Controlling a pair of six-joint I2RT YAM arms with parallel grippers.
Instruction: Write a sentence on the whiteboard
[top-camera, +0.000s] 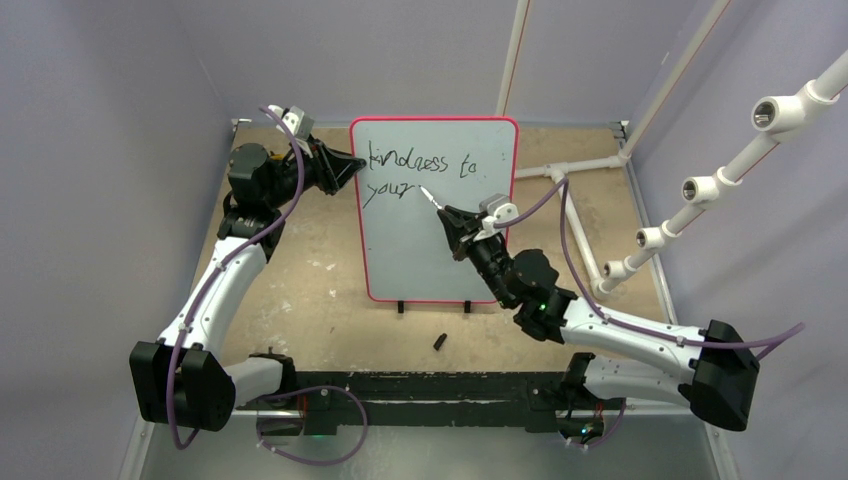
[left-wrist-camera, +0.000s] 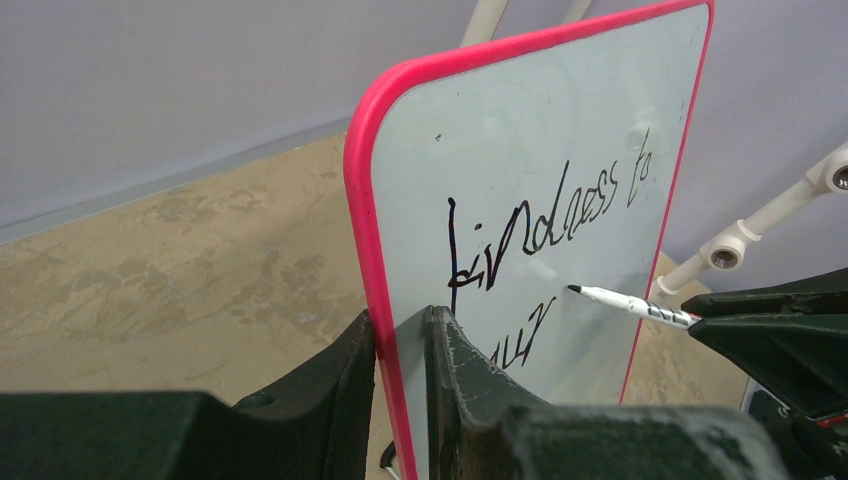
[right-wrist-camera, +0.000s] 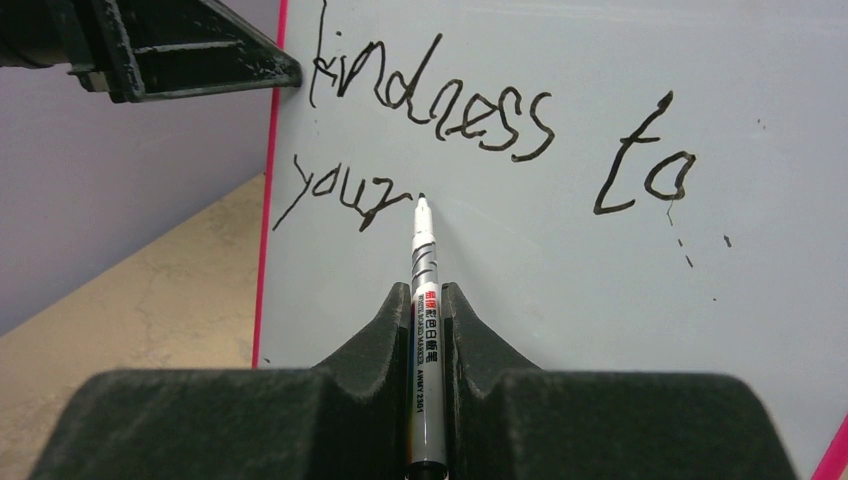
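The whiteboard (top-camera: 440, 250) stood upright before me. My left gripper (left-wrist-camera: 400, 335) was clamped on its left edge to steady it. My right gripper (right-wrist-camera: 427, 295), closed on the marker (right-wrist-camera: 420, 240), held the tip just after "your", with the sentence (right-wrist-camera: 430, 105) not finished.

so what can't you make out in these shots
1. Top view: the small black object is too small to identify.
2. Right wrist view: whether the marker tip touches the whiteboard is unclear.
3. Left wrist view: the jaws hide the whiteboard's lower edge and part of the sentence.
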